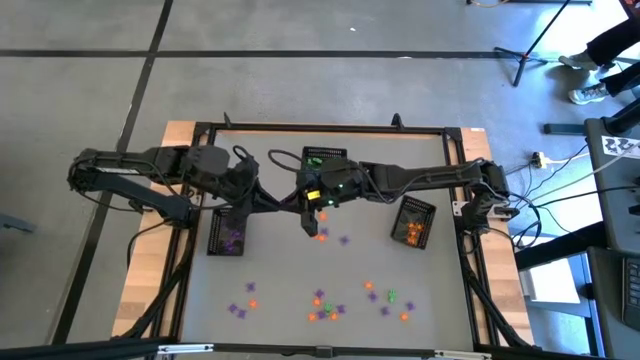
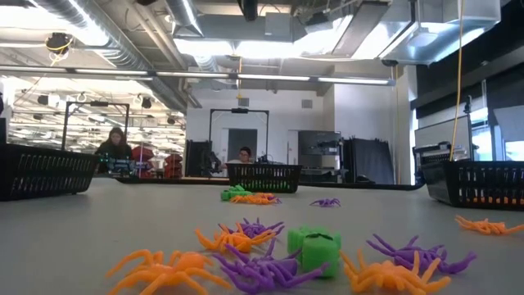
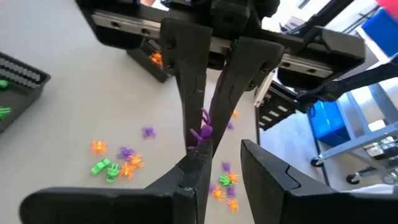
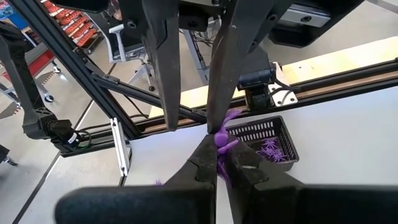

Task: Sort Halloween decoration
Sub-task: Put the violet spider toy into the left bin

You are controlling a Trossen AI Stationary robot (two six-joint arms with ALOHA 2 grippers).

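I begin at the left. The left claw [image 3: 224,155] hangs over the middle of the table with its two fingers apart, so it is released. Nothing sits between the fingers. Just below and to the left of this claw stands the left basket [image 1: 216,240], which has purple pieces inside.

Directly against the left claw comes the right claw [image 4: 219,146]. It is clenched, and it grasps a purple spider [image 3: 200,132] at the very tips of its fingers, lifted above the table. One finger of the left claw is right beside this spider. I cannot tell whether they touch.

Behind the two claws, at the far edge, is the middle basket [image 1: 322,150] with green pieces. Just under the right claw, a few orange pieces [image 1: 320,235] and one purple piece [image 1: 345,240] lie on the table. To the right of the right claw stands the right basket [image 1: 418,205] with orange pieces.

Well apart from both claws, toward the near edge, the loose trinkets [image 1: 322,303] lie scattered on the table: purple and orange spiders and some green pieces.
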